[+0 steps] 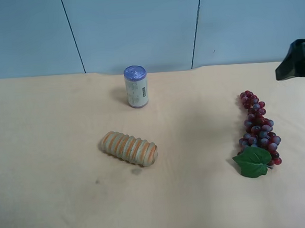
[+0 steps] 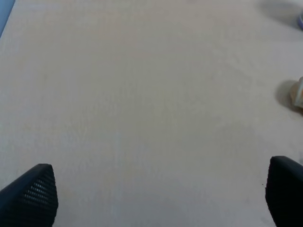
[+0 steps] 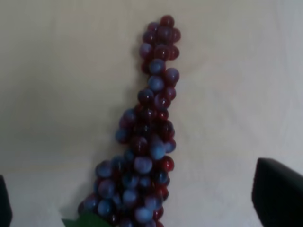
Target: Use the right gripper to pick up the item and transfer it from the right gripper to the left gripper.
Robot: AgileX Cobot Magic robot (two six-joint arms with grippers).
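I'm seeing red-purple grape bunch [image 1: 258,127] lying at 3 o'clock on table [image 1: 54,206], leaf [image 1: 253,163] toward 6; R gripper [image 3: 141,198] hanging over it, agape; L gripper [image 2: 158,194] agape too.

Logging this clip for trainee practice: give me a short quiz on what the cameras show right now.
1. True or false: the right hand already grips the grapes.
2. Which thing stands upright on the table? A) the ribbed roll B) the purple-topped can C) the grapes
3. Fill in: between the open fingers of the left hand lies only bare ____.

Key
1. False: the grapes lie on the table, and the right hand's fingers are spread wide, clear of them.
2. B
3. table
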